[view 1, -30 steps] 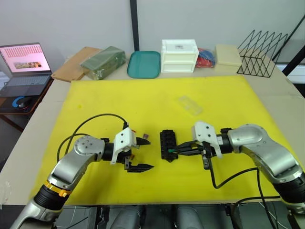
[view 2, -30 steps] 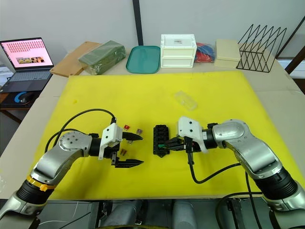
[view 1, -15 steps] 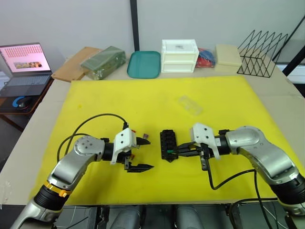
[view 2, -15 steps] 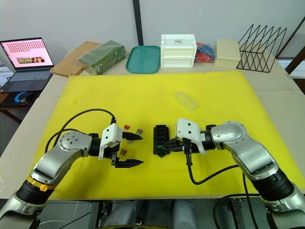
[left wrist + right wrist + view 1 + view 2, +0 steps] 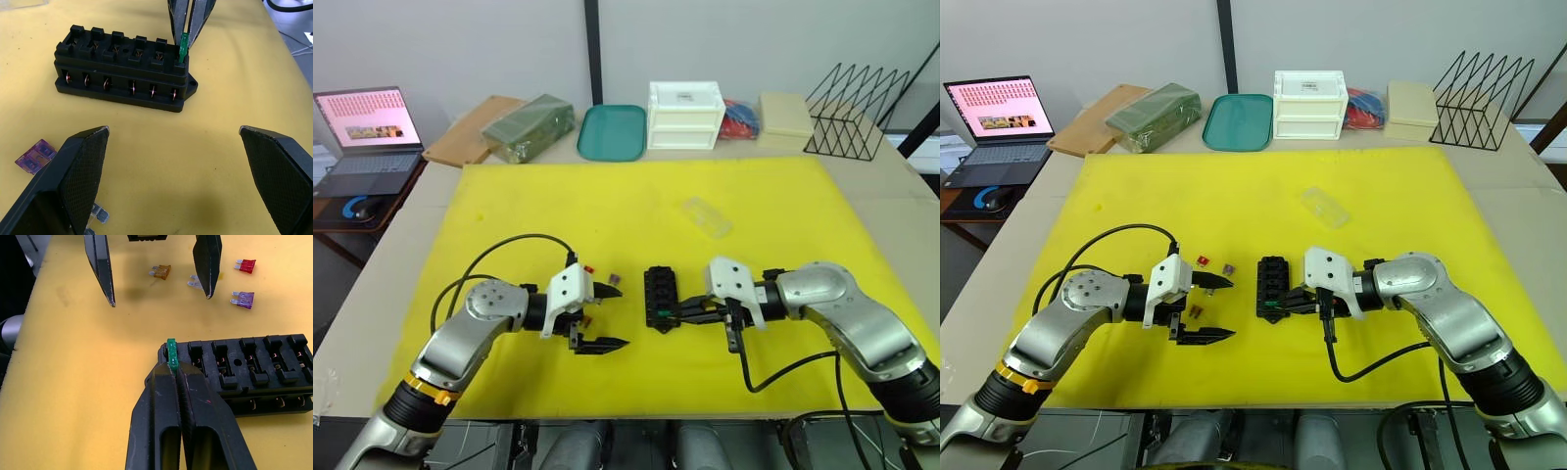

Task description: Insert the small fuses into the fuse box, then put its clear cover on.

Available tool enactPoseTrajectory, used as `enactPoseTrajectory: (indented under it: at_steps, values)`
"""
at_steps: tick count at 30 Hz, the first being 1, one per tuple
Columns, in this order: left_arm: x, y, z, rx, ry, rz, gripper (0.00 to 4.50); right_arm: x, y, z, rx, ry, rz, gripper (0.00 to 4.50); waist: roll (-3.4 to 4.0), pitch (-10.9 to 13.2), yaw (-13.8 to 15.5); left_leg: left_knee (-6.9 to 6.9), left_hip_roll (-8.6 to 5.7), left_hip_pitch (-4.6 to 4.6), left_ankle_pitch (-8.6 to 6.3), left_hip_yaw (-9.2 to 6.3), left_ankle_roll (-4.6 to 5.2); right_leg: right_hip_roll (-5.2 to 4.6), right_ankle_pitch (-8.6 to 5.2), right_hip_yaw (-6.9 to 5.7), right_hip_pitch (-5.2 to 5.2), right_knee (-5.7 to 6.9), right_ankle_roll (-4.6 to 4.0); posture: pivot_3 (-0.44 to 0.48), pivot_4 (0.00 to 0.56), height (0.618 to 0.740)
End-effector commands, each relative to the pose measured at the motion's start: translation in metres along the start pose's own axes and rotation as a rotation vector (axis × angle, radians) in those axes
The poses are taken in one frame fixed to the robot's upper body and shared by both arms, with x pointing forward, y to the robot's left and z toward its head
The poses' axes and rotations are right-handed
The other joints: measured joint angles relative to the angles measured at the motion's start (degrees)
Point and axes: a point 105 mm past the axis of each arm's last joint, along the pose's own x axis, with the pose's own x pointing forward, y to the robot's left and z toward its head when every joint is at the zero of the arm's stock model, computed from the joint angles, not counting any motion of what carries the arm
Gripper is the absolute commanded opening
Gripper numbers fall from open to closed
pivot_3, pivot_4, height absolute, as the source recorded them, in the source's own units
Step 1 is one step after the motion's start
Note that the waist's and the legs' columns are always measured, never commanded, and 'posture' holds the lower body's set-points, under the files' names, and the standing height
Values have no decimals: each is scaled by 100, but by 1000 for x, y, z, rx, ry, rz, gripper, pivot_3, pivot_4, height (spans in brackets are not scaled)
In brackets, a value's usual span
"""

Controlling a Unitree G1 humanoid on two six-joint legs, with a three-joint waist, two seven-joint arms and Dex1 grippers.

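Observation:
The black fuse box (image 5: 659, 297) lies on the yellow mat (image 5: 636, 196) between my two grippers. My right gripper (image 5: 677, 313) is shut on the green fuse (image 5: 171, 355) and holds it upright at the end slot on the box's near corner (image 5: 181, 58). My left gripper (image 5: 619, 315) stands open to the left of the box, holding nothing. Loose fuses lie by the left gripper: a red fuse (image 5: 246, 266), a purple fuse (image 5: 243, 299), a brown fuse (image 5: 161, 270) and a grey fuse (image 5: 194, 281). The clear cover (image 5: 706, 216) rests on the mat farther back.
Along the table's far edge stand a white drawer unit (image 5: 685, 114), a teal tray (image 5: 610, 131), a green package (image 5: 528, 124) and a black wire rack (image 5: 857, 96). A laptop (image 5: 357, 132) sits on a side table at the far left.
My right gripper has moved down slightly with the green fuse, at the box's end slot. The left arm has not moved.

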Motion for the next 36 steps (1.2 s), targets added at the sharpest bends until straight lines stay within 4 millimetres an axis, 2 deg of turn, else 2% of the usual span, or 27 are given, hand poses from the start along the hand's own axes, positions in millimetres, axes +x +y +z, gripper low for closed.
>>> enactPoseTrajectory:
  at_steps: [1,7,18,19,22,31,36]
  values:
    - [0,-2,6,26,-18,1,4475,2,1,-6,-25,28,2,0,0,0,0,0,0,0,0,0,0,0,0,0,0,0,0,0,150,740]
    - [0,-2,6,28,-16,2,4475,0,1,-15,-54,76,5,0,0,-1,-1,0,0,3,0,0,0,1,0,0,4,0,0,0,150,740]
    - [2,0,7,29,-17,1,4475,-1,-2,-6,-57,50,3,0,-1,-1,1,0,0,5,0,0,0,1,0,0,6,0,0,0,150,740]
    - [2,0,7,29,-17,1,4495,-1,-1,-6,-56,49,5,236,-1,-1,1,0,0,5,0,-1,0,1,0,0,6,0,0,0,150,740]
    - [2,0,7,28,-17,3,4500,-1,1,1,-66,40,17,857,0,-1,4,0,0,5,0,-1,0,1,0,0,6,0,0,0,150,740]
    - [2,1,8,28,-19,8,4500,-8,3,29,-102,-1,35,857,0,0,6,0,0,4,0,-1,0,0,0,0,5,0,0,0,150,740]
    - [1,1,8,28,-20,9,4500,-12,5,35,-112,0,41,857,-1,0,7,0,0,4,0,-1,0,0,0,0,5,-1,0,0,150,740]
